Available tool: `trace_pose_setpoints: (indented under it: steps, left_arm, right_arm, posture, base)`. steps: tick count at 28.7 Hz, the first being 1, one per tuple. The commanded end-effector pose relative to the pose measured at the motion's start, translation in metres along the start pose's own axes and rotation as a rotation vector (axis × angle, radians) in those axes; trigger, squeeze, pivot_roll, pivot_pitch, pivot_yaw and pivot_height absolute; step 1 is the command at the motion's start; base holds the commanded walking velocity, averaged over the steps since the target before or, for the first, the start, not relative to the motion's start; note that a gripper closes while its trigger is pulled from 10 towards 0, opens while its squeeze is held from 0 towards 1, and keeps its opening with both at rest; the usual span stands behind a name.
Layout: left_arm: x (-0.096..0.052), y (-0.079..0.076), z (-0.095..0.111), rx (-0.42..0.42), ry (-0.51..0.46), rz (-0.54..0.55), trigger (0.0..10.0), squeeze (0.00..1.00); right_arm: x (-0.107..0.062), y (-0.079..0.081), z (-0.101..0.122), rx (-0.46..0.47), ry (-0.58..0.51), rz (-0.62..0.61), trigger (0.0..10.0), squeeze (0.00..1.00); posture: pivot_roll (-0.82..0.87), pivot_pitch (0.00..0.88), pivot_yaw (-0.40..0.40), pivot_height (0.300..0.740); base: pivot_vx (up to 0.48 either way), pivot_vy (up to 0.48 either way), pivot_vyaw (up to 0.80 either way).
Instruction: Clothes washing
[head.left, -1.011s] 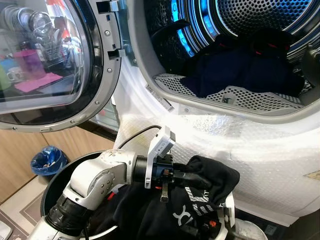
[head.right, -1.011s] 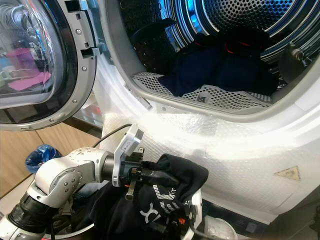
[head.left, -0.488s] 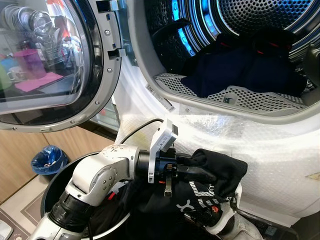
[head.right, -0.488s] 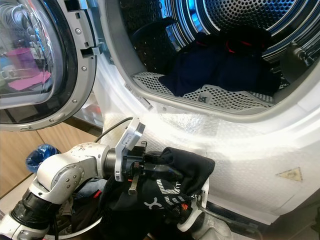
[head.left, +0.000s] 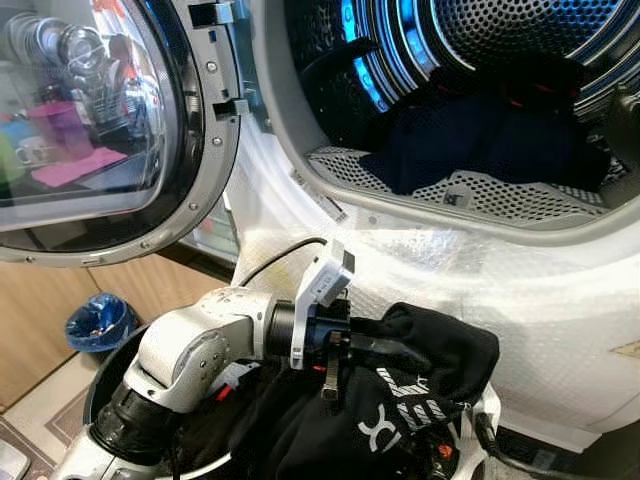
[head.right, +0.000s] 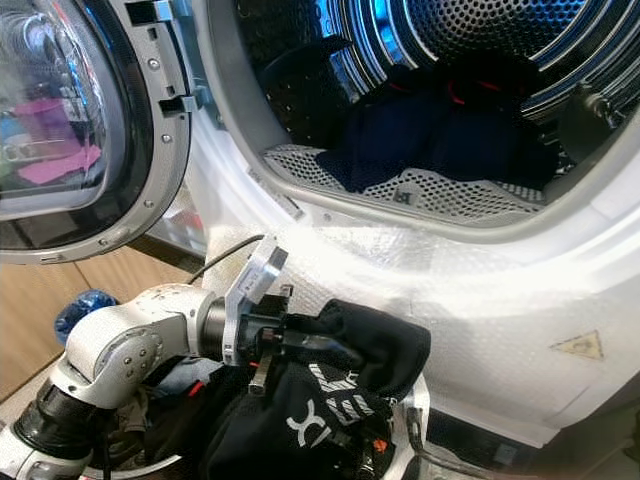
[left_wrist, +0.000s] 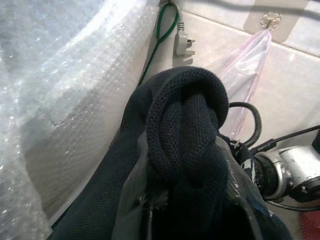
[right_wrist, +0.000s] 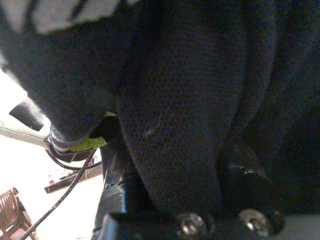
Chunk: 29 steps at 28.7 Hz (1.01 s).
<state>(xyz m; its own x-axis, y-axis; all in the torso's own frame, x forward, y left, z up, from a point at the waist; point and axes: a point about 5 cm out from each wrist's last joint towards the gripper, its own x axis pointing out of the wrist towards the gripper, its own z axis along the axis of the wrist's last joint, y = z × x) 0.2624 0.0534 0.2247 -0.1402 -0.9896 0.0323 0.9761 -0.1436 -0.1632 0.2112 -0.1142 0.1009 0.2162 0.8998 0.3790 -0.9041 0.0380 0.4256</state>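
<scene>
Gripping a bunched fold of the black garment (head.left: 400, 400), left claw (head.left: 395, 352) holds it over the basket (head.left: 100, 385) below the open drum (head.left: 470, 90); soft, light, floppy, likely best taken mid-bundle; right claw's state unclear.

black garment (head.left: 400, 400) with white logo print, bunched up, hanging just below the washer opening and close against the bubble-wrapped front panel (head.left: 560, 300); lower part trails into the dark basket (head.left: 100, 380). top fold is pinched in the left tool (head.left: 405, 352). washer drum (head.left: 480, 60) open, lit blue, dark navy clothes (head.left: 480, 140) piled inside on the perforated lip. door (head.left: 100, 130) swung wide left
</scene>
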Motion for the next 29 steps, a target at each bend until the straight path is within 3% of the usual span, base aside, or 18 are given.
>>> trace_pose_setpoints:
  steps: [1,8,9,10,11,13,24,25,29]
  left_arm:
    - [-0.003,-0.004,0.007,0.029,-0.008,-0.004,0.0,0.00]
    - [-0.005,-0.005,0.008,0.029,-0.009,-0.001,0.0,0.00]
    - [-0.007,-0.006,0.009,0.032,-0.002,0.007,3.1,0.00]
    - [-0.007,-0.006,0.009,0.032,-0.002,0.007,3.1,0.00]
    - [-0.008,-0.005,0.009,0.037,0.000,0.014,9.5,0.00]
    - [-0.009,-0.005,0.010,0.043,0.001,0.024,10.0,0.00]
    - [-0.015,-0.007,0.012,0.045,0.003,0.042,10.0,0.00]
    - [-0.015,-0.007,0.012,0.042,-0.002,0.041,10.0,1.00]
    - [-0.016,-0.009,0.012,0.034,-0.007,0.037,10.0,1.00]
  right_arm:
    - [0.006,0.004,0.006,-0.034,-0.010,0.044,0.0,0.00]
    - [0.007,0.004,0.005,-0.034,-0.015,0.045,0.0,0.00]
    - [0.008,0.003,0.005,-0.034,-0.017,0.048,0.0,0.00]
    - [0.008,0.003,0.005,-0.034,-0.017,0.048,0.0,0.00]
    - [0.008,0.003,0.005,-0.033,-0.019,0.048,0.0,0.00]
    - [0.008,0.003,0.005,-0.032,-0.022,0.048,0.0,0.00]
    - [0.010,0.003,0.003,-0.029,-0.032,0.046,0.0,0.00]
    - [0.010,0.003,0.002,-0.029,-0.033,0.045,0.0,0.00]
    - [0.009,0.001,0.003,-0.028,-0.048,0.040,0.0,0.00]
  posture:
    - [-0.02,0.000,0.110,0.740]
    - [-0.01,0.000,0.112,0.740]
    - [-0.01,0.000,0.115,0.740]
    - [-0.01,0.000,0.115,0.740]
    - [-0.01,0.000,0.116,0.740]
    - [-0.01,0.000,0.117,0.740]
    - [-0.01,0.000,0.125,0.740]
    - [-0.01,0.000,0.130,0.740]
    - [-0.01,0.000,0.133,0.740]
  base:
    - [0.000,0.000,0.00]
    - [0.000,0.000,0.00]
    - [0.000,0.000,0.00]
    - [0.000,0.000,0.00]
    - [0.000,0.000,0.00]
    - [0.000,0.000,0.00]
    - [0.000,0.000,0.00]
    - [0.000,0.000,0.00]
    - [0.000,0.000,0.00]
